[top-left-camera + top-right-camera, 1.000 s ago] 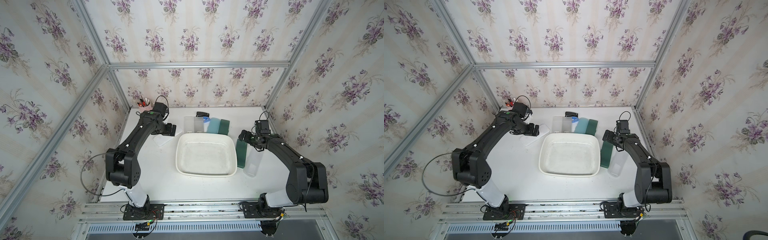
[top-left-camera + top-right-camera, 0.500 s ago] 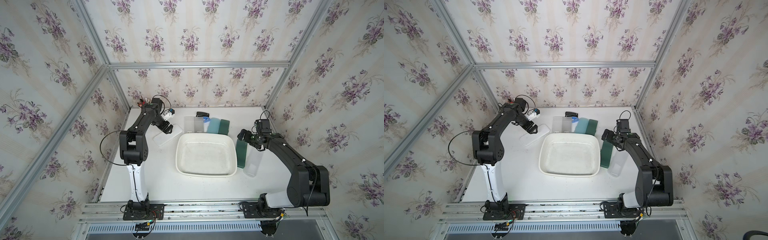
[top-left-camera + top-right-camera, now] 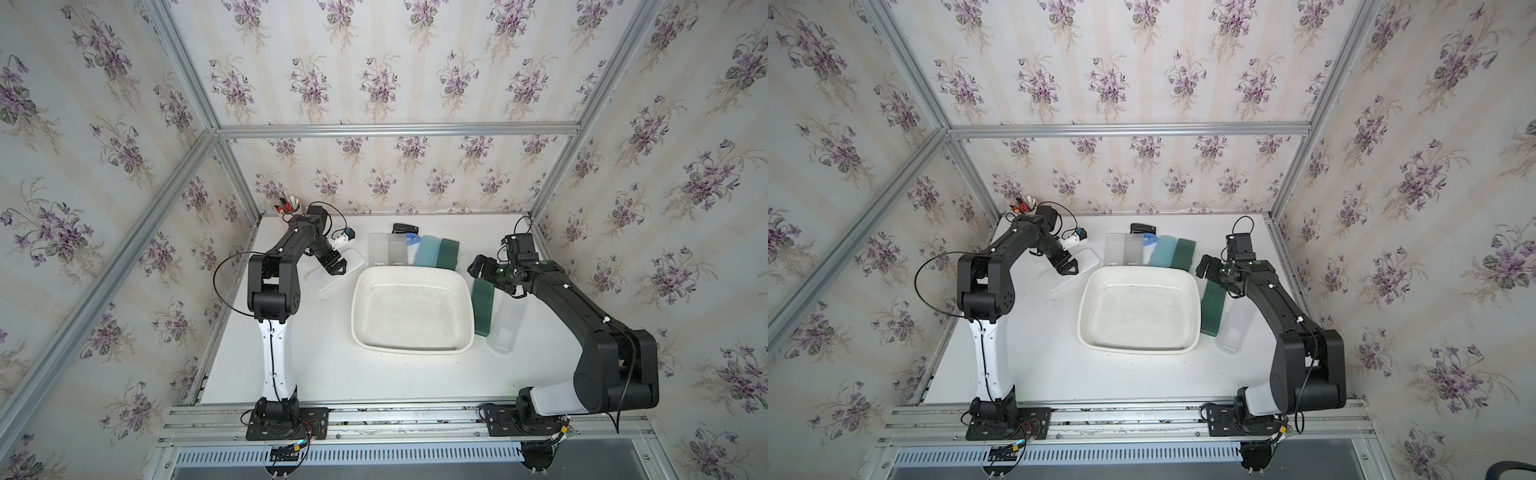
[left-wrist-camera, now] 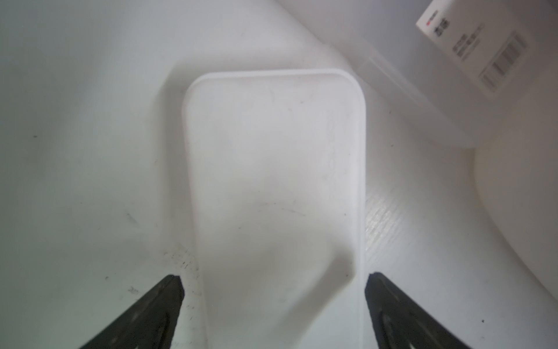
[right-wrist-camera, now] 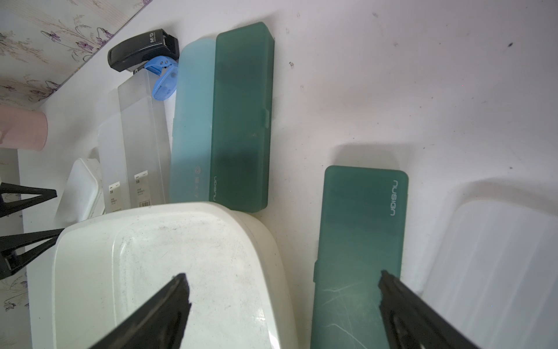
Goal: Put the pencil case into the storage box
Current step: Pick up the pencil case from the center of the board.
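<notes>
On the white tabletop (image 3: pixel 332 365), left of the storage box (image 3: pixel 409 269): white pencil case (image 3: pixel 321 283), one item. It is opaque, flat and long, with rounded corners, a raised lip around its top face and faint scuffs. It lies flat, skewed to the box and apart from it, with bare table between them in the left wrist view (image 4: pixel 274 169).

Storage box: wide, shallow white tub with a rolled rim. Its bare, scuffed floor shows throughout in both top views (image 3: pixel 1138 270).

Pink pen cup (image 3: pixel 291 205), far left corner: holds a few pens with red and dark ends.

Row behind the box: two frosted clear cases (image 3: pixel 386 248), a light blue case (image 3: pixel 427 251) and a dark green case (image 3: pixel 449 251), all lying side by side.

Right of the box: a dark green pencil case (image 3: pixel 483 309) just beside the rim, then a frosted case (image 3: pixel 505 326) beside that.

Left gripper (image 4: pixel 274 276): fingers spread wide, straddling the white pencil case with one tip close beside each long edge. It is not clamped on the case.

Right gripper (image 5: pixel 282 275): fingers spread wide and holding nothing. One tip is over the box's floor (image 5: pixel 169 272), the other over the outer edge of the dark green pencil case (image 5: pixel 359 241). It stands some way above them.
</notes>
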Tool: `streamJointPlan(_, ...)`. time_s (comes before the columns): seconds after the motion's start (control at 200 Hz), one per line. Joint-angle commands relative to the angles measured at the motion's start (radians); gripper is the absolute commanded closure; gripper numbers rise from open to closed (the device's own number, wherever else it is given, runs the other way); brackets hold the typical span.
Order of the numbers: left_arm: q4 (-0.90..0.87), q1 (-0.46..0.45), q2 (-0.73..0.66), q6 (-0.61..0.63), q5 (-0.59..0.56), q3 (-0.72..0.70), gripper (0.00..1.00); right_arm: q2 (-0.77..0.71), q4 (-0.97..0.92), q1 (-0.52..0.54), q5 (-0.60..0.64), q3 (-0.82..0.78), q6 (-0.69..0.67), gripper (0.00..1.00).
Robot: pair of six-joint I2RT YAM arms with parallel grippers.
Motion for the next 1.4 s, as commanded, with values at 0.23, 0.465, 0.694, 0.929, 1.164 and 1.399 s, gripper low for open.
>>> streamJointPlan(0.23, 0.07, -0.017, 0.008, 0.018, -0.054, -0.06, 0.01, 0.036, 0.005, 0.02, 0.027, 0.033, 0.014, 0.0)
streamJointPlan(0.465, 0.096, -0.046, 0.006, -0.009, -0.106, -0.092, 0.01, 0.029, 0.005, 0.022, 0.043, 0.024, 0.01, 0.0)
streamJointPlan(0.694, 0.096, -0.052, 0.005, -0.05, -0.132, -0.101, 0.01, 0.031, 0.008, 0.023, 0.047, 0.034, 0.005, 0.0)
streamJointPlan(0.929, 0.09, -0.052, -0.016, -0.079, -0.142, -0.092, 0.01, 0.029, 0.008, 0.023, 0.044, 0.038, 0.005, 0.0)
streamJointPlan(1.164, 0.083, -0.052, -0.02, -0.105, -0.14, -0.083, 0.02, 0.026, 0.003, 0.023, 0.044, 0.043, 0.004, 0.0)
streamJointPlan(1.399, 0.076, -0.049, -0.036, -0.158, -0.136, -0.068, 0.04, 0.004, 0.004, 0.022, 0.051, 0.024, 0.015, 0.0)
